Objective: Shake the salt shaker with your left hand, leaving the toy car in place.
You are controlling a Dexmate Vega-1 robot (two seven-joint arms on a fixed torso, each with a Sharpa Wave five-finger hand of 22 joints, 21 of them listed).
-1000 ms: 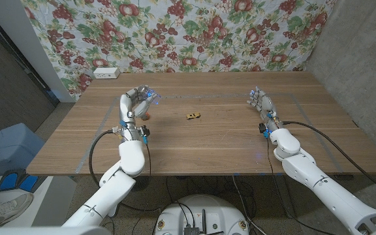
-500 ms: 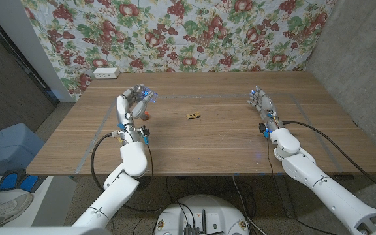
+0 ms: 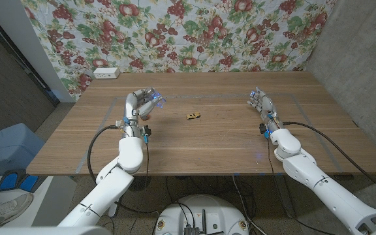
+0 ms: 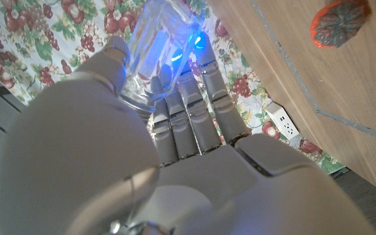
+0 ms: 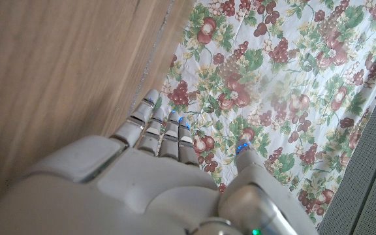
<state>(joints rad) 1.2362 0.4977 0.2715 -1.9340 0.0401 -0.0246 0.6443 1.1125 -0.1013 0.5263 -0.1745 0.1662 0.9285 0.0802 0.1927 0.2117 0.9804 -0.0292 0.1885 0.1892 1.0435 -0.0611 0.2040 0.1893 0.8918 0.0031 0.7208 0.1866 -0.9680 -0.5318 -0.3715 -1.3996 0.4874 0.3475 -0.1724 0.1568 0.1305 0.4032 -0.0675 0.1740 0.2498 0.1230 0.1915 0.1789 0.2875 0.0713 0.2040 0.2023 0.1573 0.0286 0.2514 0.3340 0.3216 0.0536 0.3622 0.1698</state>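
The clear shaker (image 3: 154,99) is held off the bench (image 3: 201,147) in the left robot hand (image 3: 138,104), fingers (image 4: 189,117) wrapped round the glass with the thumb on the opposite side. The toy car (image 3: 192,116) sits on the bench near the middle, well apart from both arms. The right robot hand (image 3: 261,103) is seen at the far right side of the bench, fingers apart and nothing held.

The main risk is judged to be a slip: smooth glass gripped by hard fingers could be thrown loose by a sharp shake and dropped on the bench, or flung toward the car. A wide sideways swing of the left arm could also knock the car, though clear room is left between them now. Salt may be scattered over the wood.

Much is hidden. The shaker's cap and its fill level cannot be made out behind blue glare from the fingertip lights. A small orange-red object (image 4: 335,23) lies on the bench beside the left robot hand; what it is cannot be told. How firmly the glass is pressed cannot be judged.
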